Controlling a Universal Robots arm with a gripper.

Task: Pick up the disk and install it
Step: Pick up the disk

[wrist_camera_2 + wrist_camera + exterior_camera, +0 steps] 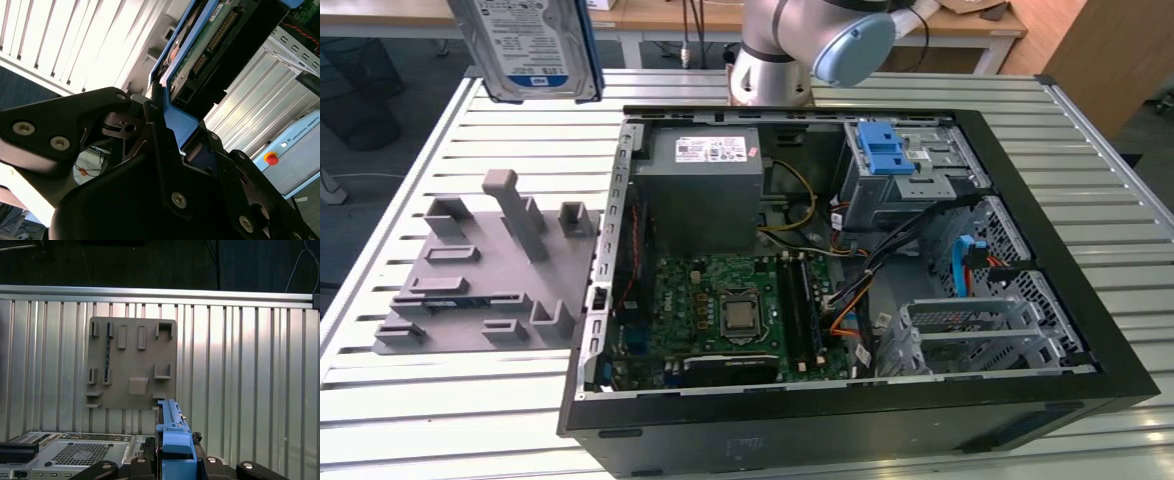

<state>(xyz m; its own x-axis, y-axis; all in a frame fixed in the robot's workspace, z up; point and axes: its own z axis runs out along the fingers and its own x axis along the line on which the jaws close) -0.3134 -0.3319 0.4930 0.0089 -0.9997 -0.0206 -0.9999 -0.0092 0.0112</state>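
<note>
Pinching the disk point(531, 45) by its blue frame, the claw point(185, 134) holds it in the air; we see it above the counter point(454, 400), to the exterior view's left of the computer case point(854, 425).

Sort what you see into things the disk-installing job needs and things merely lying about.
Job: disk, held by the end effector; open computer case.
Lying about: grey slotted tray; red button.
</note>
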